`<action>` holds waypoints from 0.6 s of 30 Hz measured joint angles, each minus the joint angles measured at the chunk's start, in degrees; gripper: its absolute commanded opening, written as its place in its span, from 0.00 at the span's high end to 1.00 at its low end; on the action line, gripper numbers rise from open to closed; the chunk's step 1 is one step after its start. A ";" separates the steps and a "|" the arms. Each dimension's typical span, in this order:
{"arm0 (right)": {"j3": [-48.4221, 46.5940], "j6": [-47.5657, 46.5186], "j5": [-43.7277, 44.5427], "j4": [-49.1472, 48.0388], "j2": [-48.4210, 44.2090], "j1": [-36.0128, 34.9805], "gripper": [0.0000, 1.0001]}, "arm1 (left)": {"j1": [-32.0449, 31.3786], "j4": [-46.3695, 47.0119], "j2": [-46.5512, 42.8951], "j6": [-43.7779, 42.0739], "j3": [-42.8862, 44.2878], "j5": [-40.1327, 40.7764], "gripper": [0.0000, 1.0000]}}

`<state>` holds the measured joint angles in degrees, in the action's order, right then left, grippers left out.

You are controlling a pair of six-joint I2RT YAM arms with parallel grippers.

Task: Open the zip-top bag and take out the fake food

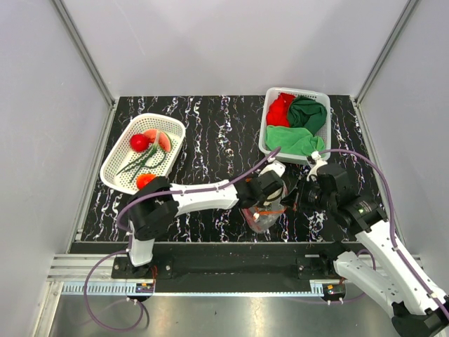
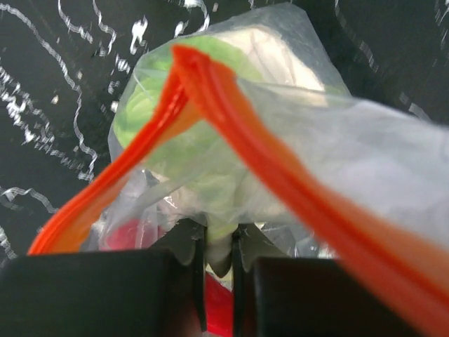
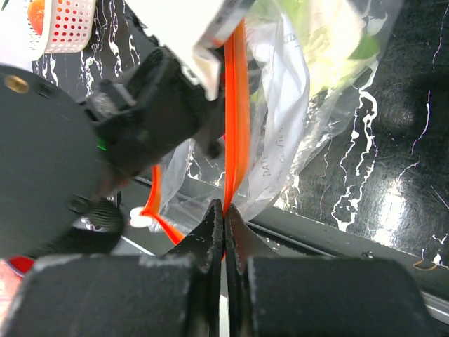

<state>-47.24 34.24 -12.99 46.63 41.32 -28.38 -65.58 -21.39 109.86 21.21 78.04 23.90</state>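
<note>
The clear zip-top bag (image 1: 261,217) lies at the table's near edge, between my two grippers. My left gripper (image 1: 272,191) reaches into its open mouth. In the left wrist view the gripper (image 2: 219,242) is shut on a lobe of the pale green cabbage (image 2: 189,161), with the orange-red zip strip (image 2: 280,175) parted to either side. A red piece (image 2: 130,235) shows low in the bag. My right gripper (image 1: 303,193) is shut on the zip strip (image 3: 235,105); its jaws (image 3: 224,210) pinch the strip's lower end. The cabbage (image 3: 316,35) shows through the bag (image 3: 287,105).
A white mesh basket (image 1: 112,168) at the left holds a red round fruit (image 1: 139,142), a watermelon slice (image 1: 160,139), green pieces and an orange piece (image 1: 145,180). A second basket (image 1: 264,133) at the back right holds red and green cloths (image 1: 295,137). Grey walls enclose the table.
</note>
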 measured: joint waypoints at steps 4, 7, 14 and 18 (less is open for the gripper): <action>0.04 -0.09 0.31 0.00 -0.72 0.00 1.00 | 0.57 -6.45 -1.46 -0.22 2.47 -4.55 1.00; 0.04 -0.09 0.68 0.02 -1.86 0.00 1.00 | 0.87 -11.30 -1.99 0.11 6.60 -8.92 1.00; 0.00 -0.15 1.22 -0.02 -2.45 0.00 1.00 | 3.43 -16.33 -4.17 4.68 12.96 -24.81 1.00; -0.85 -0.68 1.92 0.37 -2.21 0.00 1.00 | 5.81 -19.39 -4.15 7.02 15.04 -31.58 1.00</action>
<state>-48.10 33.56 -11.07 47.00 39.11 -28.38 -59.77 -40.77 105.71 28.23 93.08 -7.68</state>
